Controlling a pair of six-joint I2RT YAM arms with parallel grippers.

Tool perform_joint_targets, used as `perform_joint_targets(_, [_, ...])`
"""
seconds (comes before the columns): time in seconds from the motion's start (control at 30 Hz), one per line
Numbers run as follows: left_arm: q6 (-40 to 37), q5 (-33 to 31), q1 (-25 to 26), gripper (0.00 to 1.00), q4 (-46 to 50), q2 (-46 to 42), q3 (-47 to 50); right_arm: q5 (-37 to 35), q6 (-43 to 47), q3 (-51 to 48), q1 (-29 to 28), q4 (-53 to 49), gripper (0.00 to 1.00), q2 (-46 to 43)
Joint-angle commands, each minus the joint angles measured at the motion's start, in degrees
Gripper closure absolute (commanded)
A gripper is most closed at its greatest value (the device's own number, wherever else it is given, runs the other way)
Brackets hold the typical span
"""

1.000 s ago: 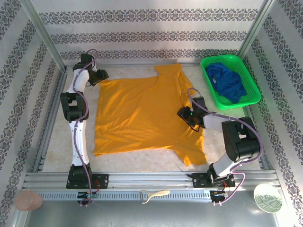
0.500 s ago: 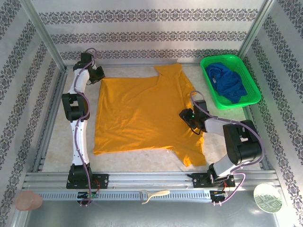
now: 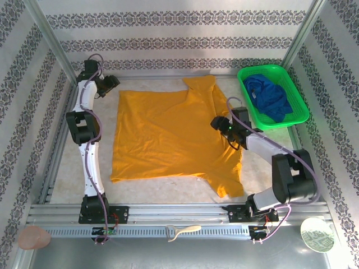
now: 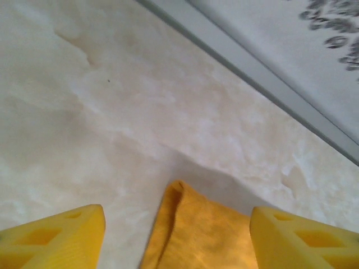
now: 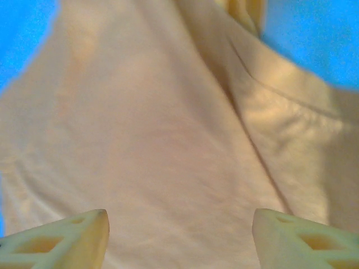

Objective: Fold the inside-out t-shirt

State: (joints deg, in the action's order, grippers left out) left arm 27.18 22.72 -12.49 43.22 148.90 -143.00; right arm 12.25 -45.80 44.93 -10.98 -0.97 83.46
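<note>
Spreading is looking done: the orange-yellow t-shirt point(image 3: 168, 137) is lying flat on the desk point(image 3: 146, 188), ready for a first fold. The left gripper point(image 3: 110, 83) is hovering, fingers apart, at its far-left corner. The right gripper point(image 3: 219, 123) is hanging, fingers apart, over the right side. Next, each is needing to pinch an edge.

one orange-yellow cotton t-shirt point(image 3: 162, 134), one green plastic mesh basket point(image 3: 259, 69), one crumpled dark blue garment point(image 3: 272, 98), one round patterned plate point(image 3: 317, 234).
</note>
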Motion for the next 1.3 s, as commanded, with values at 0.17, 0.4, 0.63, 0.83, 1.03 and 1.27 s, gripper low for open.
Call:
perform_joint_targets(0.17, [-2.10, 4.96, 1.32, 0.20, -7.41, -30.75, 28.02, -8.37, 7.12, 6.08, 1.49, -12.74, 0.02, -7.42])
perform_joint_targets(0.4, [3.59, 8.57, 1.73, 0.17, -18.05, -59.96, 69.35, 2.41, 6.75, 0.51, 2.73, -12.19, 0.04, -14.59])
perform_joint_targets(0.63, [7.91, 8.07, 6.83, 0.17, -15.67, -87.62, 98.62, 1.15, 5.41, -7.24, -4.49, -26.90, 0.29, -28.41])
perform_joint_targets(0.83, [14.40, -0.56, 10.86, 0.17, -4.69, -109.35, 109.74, -8.68, -2.05, -13.36, -16.59, -35.85, 0.37, -40.32])
perform_joint_targets(1.03, [22.81, -7.81, 13.63, 0.32, -0.08, -119.45, 114.48, -17.14, -5.74, -13.76, -27.48, -42.13, 0.38, -44.08])
perform_joint_targets(1.27, [26.39, -14.96, 13.81, 0.40, 2.27, -118.27, 119.35, -24.70, -2.14, -9.63, -35.09, -43.62, 0.39, -39.21])
